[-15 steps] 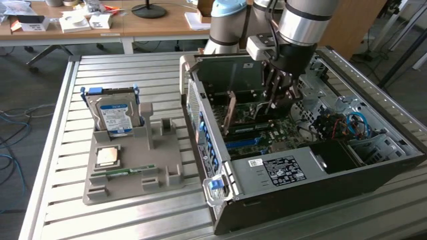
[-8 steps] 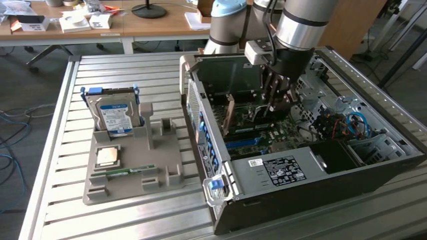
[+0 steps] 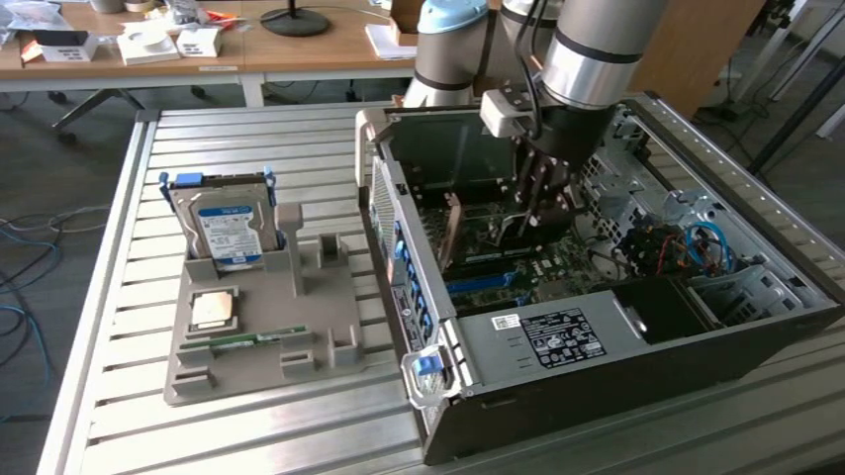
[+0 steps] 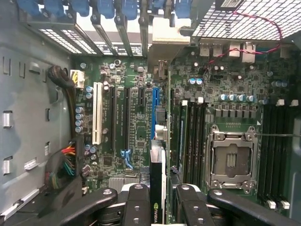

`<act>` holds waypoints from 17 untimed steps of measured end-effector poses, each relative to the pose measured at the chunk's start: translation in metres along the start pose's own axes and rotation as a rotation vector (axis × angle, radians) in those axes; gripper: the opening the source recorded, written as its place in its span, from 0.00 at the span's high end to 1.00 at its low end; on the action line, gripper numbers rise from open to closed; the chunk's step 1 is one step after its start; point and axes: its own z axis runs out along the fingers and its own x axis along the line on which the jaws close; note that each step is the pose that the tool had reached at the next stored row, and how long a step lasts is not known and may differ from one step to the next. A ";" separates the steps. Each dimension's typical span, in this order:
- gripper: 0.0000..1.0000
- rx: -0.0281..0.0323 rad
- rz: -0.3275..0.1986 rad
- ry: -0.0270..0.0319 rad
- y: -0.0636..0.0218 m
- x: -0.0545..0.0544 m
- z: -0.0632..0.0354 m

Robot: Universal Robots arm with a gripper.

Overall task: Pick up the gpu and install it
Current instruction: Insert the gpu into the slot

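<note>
- My gripper [image 4: 161, 203] is down inside the open black computer case [image 3: 634, 327], clamped on the thin dark-faced gpu card [image 4: 157, 181], one finger on each flat face.
- The gpu stands on edge, so its bottom connector faces the green motherboard [image 4: 141, 127].
- It runs in line with the long blue expansion slot [image 4: 154, 106], metal bracket end toward the case's rear openings. That's the orientation a slot fit needs.
- Seated or just above? I can't tell.
- Out on the slatted metal counter [image 3: 119, 297], the grey parts holder [image 3: 264, 336] keeps the silver blue-labelled hard drive [image 3: 228, 233] upright, well apart from me.
</note>
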 end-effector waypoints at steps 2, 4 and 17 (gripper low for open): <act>0.74 0.0001 0.000 0.0000 0.0004 0.000 0.0022; 0.74 0.0003 0.001 0.0000 0.0009 0.000 0.0045; 0.74 0.0007 0.001 -0.0002 0.0033 0.000 0.0102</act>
